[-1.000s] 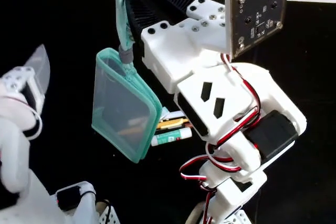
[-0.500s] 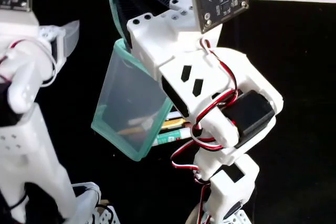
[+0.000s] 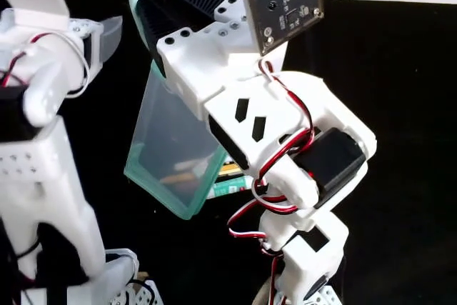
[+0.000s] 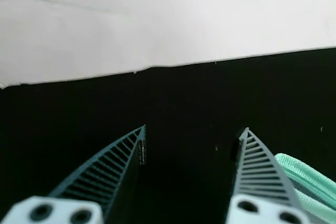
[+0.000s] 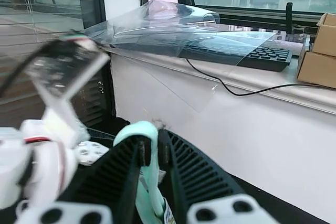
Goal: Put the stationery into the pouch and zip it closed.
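- Clamped narrow on the pouch's strap (image 5: 143, 179) with the right gripper (image 5: 149, 148), high over the table (image 3: 400, 105).
- Hanging tilted from that strap: pouch (image 3: 171, 148), lowest corner near the table.
- Lying on the table just behind the pouch's lower edge: stationery (image 3: 230, 178).
- Spread wide and holding nothing: left gripper (image 4: 189, 135), beside the strap.

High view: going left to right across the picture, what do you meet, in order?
Left arm → pouch → stationery → right arm's black motor. That arm's jaws overlap the pouch from above, so they are left out of the order.
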